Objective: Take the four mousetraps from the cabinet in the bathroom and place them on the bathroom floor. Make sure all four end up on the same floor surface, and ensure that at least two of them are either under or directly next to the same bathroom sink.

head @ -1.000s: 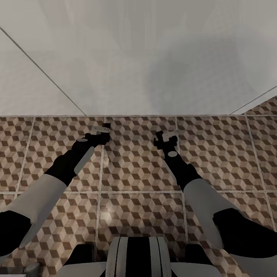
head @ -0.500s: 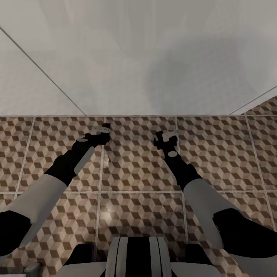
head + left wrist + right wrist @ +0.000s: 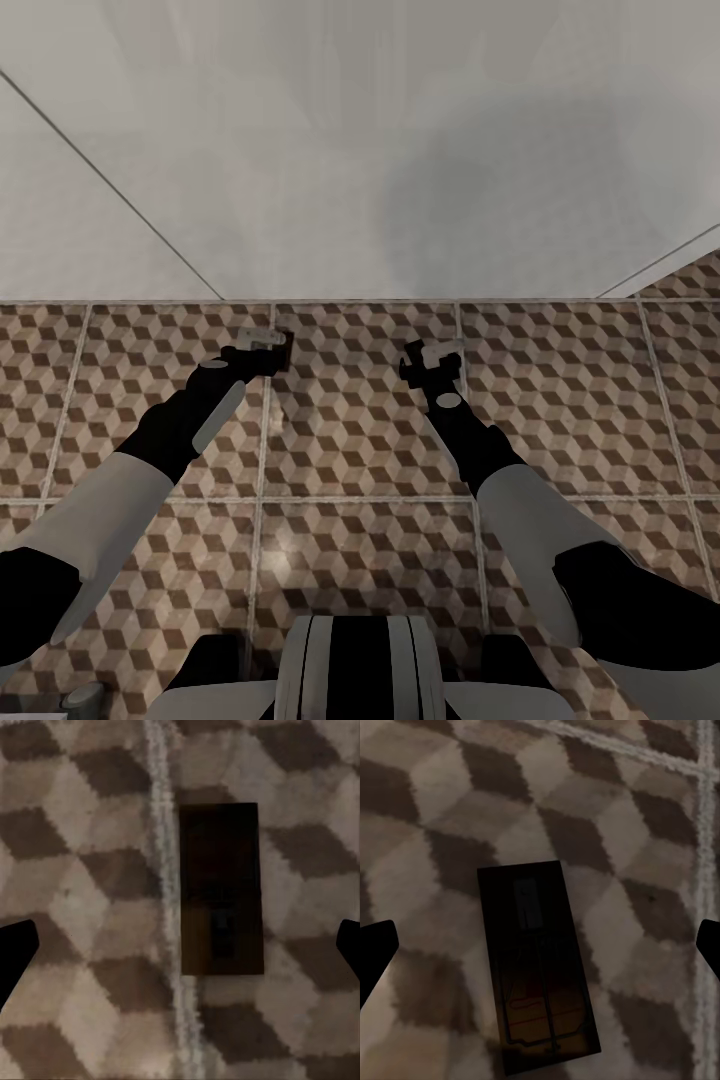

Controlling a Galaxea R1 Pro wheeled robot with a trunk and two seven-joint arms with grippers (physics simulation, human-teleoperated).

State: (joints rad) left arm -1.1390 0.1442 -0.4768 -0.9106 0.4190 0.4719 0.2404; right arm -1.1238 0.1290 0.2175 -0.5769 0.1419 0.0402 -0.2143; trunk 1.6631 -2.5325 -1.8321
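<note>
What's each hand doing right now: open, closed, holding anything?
Left hand: open, holding nothing; a mousetrap lies on the bathroom floor between its fingertips.
Right hand: open, holding nothing; another mousetrap lies on the floor below it.

Both arms reach forward and down, left tool and right tool (fingers spread wide).

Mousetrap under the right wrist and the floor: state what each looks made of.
Mousetrap: dark brown flat board, likely wood, matte, with thin wire outlines, probably metal. Bathroom floor: hard tile, cube-pattern print in brown and beige, pale grout lines; looks matte here.
</note>
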